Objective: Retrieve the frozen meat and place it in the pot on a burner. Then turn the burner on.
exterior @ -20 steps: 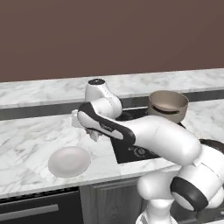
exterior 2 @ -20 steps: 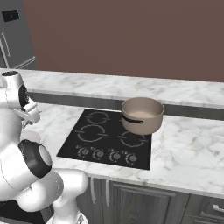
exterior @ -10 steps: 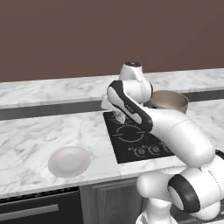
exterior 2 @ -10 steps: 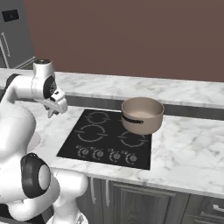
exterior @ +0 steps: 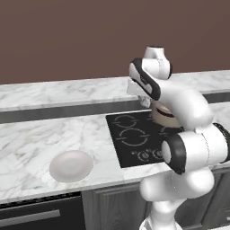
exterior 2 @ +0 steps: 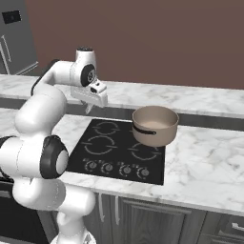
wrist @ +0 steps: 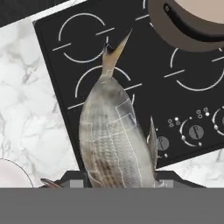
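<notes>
Left base view: gripper [exterior: 144, 101] high over the cooktop's [exterior: 134, 139] back edge, hung from a folded white arm; grip too small to read here. Pot [exterior: 162, 115] mostly hidden behind the forearm. White dish [exterior: 71, 165] on the marble counter [exterior: 40, 134], well apart.

Right base view: gripper [exterior 2: 88, 107] above the cooktop's [exterior 2: 119, 152] back-left corner, pointing down. Pot [exterior 2: 155, 125] on the back-right burner [exterior 2: 151, 142].

Hand view: pinching the frozen meat [wrist: 113, 135], a grey, scaly, fish-like lump, seemingly at its lower end; hanging over the left burners. Pot [wrist: 192, 19] at top right.
</notes>
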Tool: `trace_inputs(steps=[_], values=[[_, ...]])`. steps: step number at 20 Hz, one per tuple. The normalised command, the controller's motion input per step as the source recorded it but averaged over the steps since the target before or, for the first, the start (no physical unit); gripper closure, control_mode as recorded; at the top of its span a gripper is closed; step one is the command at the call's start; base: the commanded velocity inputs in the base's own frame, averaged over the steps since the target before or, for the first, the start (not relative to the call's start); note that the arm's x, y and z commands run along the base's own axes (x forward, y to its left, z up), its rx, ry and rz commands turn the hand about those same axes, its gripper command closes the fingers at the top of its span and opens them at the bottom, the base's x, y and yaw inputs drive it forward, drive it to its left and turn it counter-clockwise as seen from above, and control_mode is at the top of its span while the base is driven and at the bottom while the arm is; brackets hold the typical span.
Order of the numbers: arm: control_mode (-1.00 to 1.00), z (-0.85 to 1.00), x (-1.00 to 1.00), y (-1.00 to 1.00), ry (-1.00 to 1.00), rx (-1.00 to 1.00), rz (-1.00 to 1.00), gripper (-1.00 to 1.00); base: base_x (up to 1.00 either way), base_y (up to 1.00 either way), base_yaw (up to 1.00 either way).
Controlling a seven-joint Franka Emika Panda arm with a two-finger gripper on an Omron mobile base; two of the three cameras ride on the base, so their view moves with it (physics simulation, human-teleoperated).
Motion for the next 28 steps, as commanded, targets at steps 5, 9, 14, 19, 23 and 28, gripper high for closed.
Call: trace_inputs(steps=[5,9,14,19,23,28], values=[[-1.00,0.23,0.52,-1.00,0.14,-0.13,-0.02,1.00,0.00,0.00,0.00],[-1.00,0.00,0.43,-1.00,0.12,-0.08,-0.01,1.00,0.00,0.00,0.00],[-1.00,-0.44,0.22,-1.00,0.01,-0.01,-0.01,1.00,0.00,0.00,0.00],[-1.00,-0.57,0.31,-0.99,0.00,0.00,-0.02,1.00,0.00,0.00,0.00],[-1.00,-0.22,0.50,-0.59,-0.02,0.01,0.01,1.00,0.00,0.00,0.00],[-1.00,-0.13,0.52,-0.17,-0.04,0.05,0.08,1.00,0.00,0.00,0.00]])
